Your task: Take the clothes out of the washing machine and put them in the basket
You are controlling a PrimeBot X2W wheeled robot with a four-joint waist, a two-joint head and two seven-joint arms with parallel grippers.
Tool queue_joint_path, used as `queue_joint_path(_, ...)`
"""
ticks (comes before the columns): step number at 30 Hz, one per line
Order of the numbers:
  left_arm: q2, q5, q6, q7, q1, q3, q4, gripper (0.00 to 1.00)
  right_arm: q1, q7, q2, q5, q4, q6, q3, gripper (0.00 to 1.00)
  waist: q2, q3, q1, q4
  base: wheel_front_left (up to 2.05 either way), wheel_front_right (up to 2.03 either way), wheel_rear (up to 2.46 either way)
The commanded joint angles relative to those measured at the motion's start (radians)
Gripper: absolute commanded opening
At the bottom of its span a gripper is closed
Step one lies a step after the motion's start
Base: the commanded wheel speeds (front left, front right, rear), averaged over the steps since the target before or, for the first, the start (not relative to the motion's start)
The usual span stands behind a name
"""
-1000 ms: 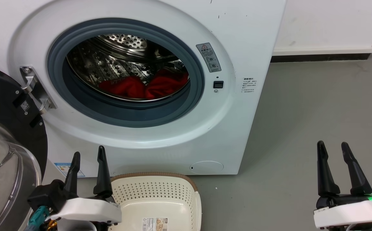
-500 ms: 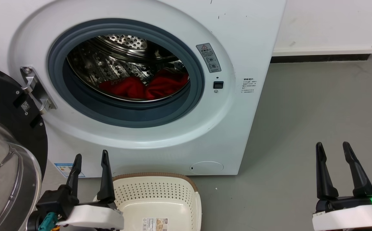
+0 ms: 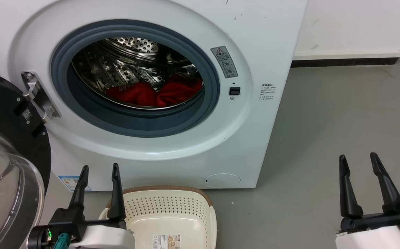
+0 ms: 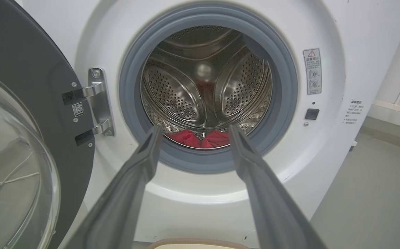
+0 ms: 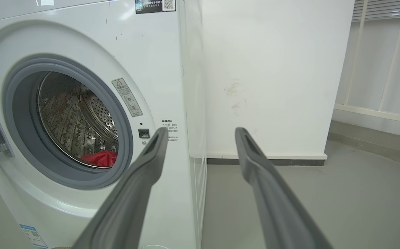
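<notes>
Red clothes [image 3: 155,94] low inside washing machine [image 3: 255,52], up and ahead of both empty pincers; left arm nearer.
Head view: clothes heap runs left-right on the drum bottom. left gripper [image 3: 100,166] fingers spread, holding nothing, below the porthole, just beside basket [image 3: 165,189] rim. right gripper [image 3: 357,155] spread, holding nothing, well off right over floor [image 3: 324,121]. Left wrist view: clothes sit straight ahead between the two fingertips, door [image 4: 20,103] swung open to the left. Right wrist view: clothes far left of its fingers. Left arm looks best placed to reach in.
</notes>
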Motion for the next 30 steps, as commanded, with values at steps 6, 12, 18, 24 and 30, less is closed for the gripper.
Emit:
queue_joint_path(6, -0.007, 0.060, -0.007, -0.017, 0.013, 0.004, -0.010, 1.00, 0.016, -0.018, 0.000, -0.053, -0.021, 0.000, -0.002, 1.00, 0.0000, 0.001, 0.0000, -0.001, 0.00, 0.00, 0.00)
queue_joint_path(12, -0.011, 0.102, -0.014, -0.029, 0.016, 0.007, -0.011, 1.00, 0.020, -0.029, 0.000, -0.088, -0.031, 0.000, -0.004, 1.00, 0.0000, 0.004, 0.0000, -0.002, 0.00, 0.00, 0.00)
queue_joint_path(18, -0.017, 0.139, -0.017, -0.039, 0.020, 0.013, -0.010, 1.00, 0.022, -0.038, 0.000, -0.124, -0.037, 0.000, -0.005, 1.00, 0.0000, 0.005, 0.0000, -0.003, 0.00, 0.00, 0.00)
queue_joint_path(24, -0.021, 0.130, -0.026, -0.036, 0.021, 0.022, 0.002, 1.00, 0.021, -0.037, 0.000, -0.110, -0.032, 0.000, -0.007, 1.00, 0.0000, 0.000, 0.0000, 0.000, 0.00, 0.00, 0.00)
queue_joint_path(30, -0.026, 0.100, -0.048, -0.036, 0.025, 0.040, 0.022, 1.00, 0.024, -0.037, 0.000, -0.103, -0.028, 0.000, -0.006, 1.00, 0.0000, -0.004, 0.0000, 0.000, 0.00, 0.00, 0.00)
